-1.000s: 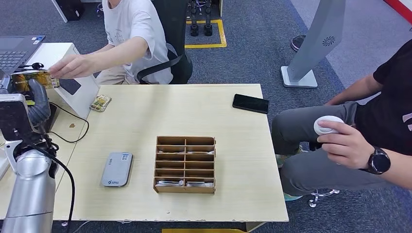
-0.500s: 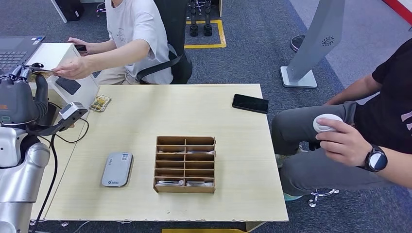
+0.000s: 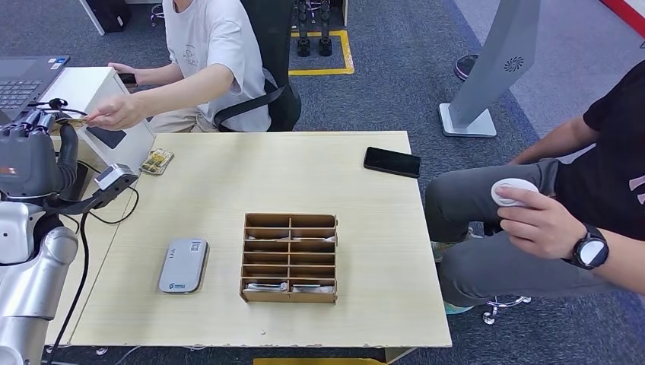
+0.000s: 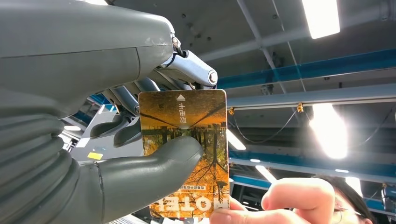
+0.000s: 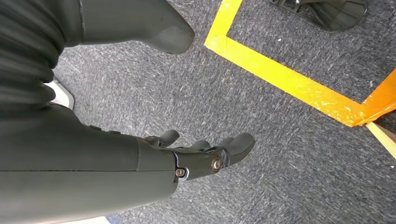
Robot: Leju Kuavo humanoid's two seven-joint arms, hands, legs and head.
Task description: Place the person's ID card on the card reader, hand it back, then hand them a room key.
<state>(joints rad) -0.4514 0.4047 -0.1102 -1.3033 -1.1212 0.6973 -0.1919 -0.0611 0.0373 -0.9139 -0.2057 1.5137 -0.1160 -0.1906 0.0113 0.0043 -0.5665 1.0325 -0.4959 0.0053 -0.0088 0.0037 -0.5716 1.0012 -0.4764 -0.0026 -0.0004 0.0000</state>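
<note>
Left hand (image 4: 116,154) pinches card (image 4: 187,154) between thumb and fingers, raised at far left; person's hand (image 3: 114,112) touches its free edge. Card looks thin, stiff, light, slippery: best held flat on faces. Right hand (image 5: 196,156) hangs loosely spread, holds nothing.

Orange-and-gold autumn-tree print on the room key (image 4: 184,149) — grey card reader (image 3: 182,265), brown wooden organiser (image 3: 290,258), black phone (image 3: 392,162)

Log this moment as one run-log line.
phase: card handover | left hand: holds card | person's hand: pinching card | right hand: open, hanging over floor
</note>
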